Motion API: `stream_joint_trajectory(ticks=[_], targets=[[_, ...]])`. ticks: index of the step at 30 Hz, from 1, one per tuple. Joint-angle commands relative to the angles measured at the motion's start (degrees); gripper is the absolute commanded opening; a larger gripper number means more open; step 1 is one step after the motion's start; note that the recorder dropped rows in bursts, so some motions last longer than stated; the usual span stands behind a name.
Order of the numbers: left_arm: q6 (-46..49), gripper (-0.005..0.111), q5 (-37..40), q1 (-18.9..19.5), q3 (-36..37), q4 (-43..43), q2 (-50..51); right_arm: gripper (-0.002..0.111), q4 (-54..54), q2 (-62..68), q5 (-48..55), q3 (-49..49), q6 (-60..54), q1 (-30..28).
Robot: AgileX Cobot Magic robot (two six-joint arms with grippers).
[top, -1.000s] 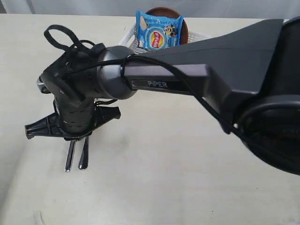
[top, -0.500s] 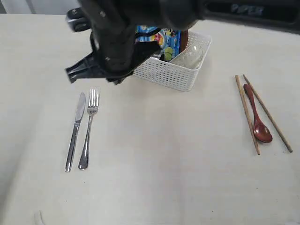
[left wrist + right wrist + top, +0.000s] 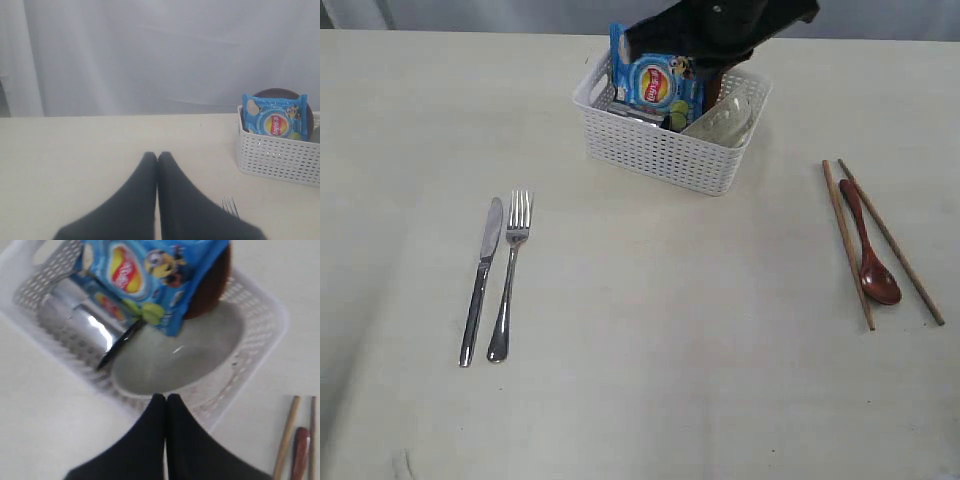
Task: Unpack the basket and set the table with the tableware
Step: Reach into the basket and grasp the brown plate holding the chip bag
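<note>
Cream tabletop (image 3: 650,400) fills my exterior feed, with the white basket (image 3: 660,155) toward its far side.

My right gripper (image 3: 166,398) has its jaws pressed flat together with nothing between them. The tips hang just over the basket's rim, beside the pale bowl (image 3: 170,355). My left gripper (image 3: 157,156) is closed tight too and empty. It is held high over bare table and points level toward a white curtain (image 3: 125,55).

From outside, the right arm (image 3: 720,25) is a dark mass leaning over the back of the basket.

Only the exterior feed gives me the laid places in full. The knife (image 3: 480,285) and fork (image 3: 510,275) lie side by side on the left. Two chopsticks (image 3: 847,245) flank the wooden spoon (image 3: 870,255) on the right.

The right wrist feed looks down into the basket. A shiny steel cup (image 3: 80,320) lies by the bowl under the upright blue crisp packet (image 3: 150,275), and the brown plate (image 3: 212,285) stands behind it.
</note>
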Motion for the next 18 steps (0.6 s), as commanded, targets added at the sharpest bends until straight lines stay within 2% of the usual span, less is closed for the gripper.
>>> stream_joint_trajectory(ticks=[1, 5, 12, 14, 17, 18], targets=[[0.06, 0.0, -0.37, -0.09, 0.17, 0.13, -0.21, 0.0, -0.53, -0.59, -0.39, 0.02, -3.61, -4.72], [0.06, 0.0, -0.37, -0.09, 0.17, 0.13, -0.21, 0.0, -0.53, -0.59, 1.13, 0.02, -5.96, -6.87], [0.06, 0.0, -0.37, -0.09, 0.17, 0.13, -0.21, 0.0, -0.06, 1.43, -11.6, 0.02, -16.2, -7.91], [0.06, 0.0, -0.37, -0.09, 0.17, 0.13, -0.21, 0.01, 2.84, 2.2, -13.1, 0.02, -18.79, -8.79], [0.06, 0.0, -0.37, -0.09, 0.17, 0.13, -0.21, 0.047, 7.34, 3.12, -16.47, -0.08, -23.15, -11.39], [0.06, 0.0, -0.37, -0.09, 0.17, 0.13, -0.21, 0.054, 9.5, 3.12, -17.24, -0.08, -25.86, -12.39]])
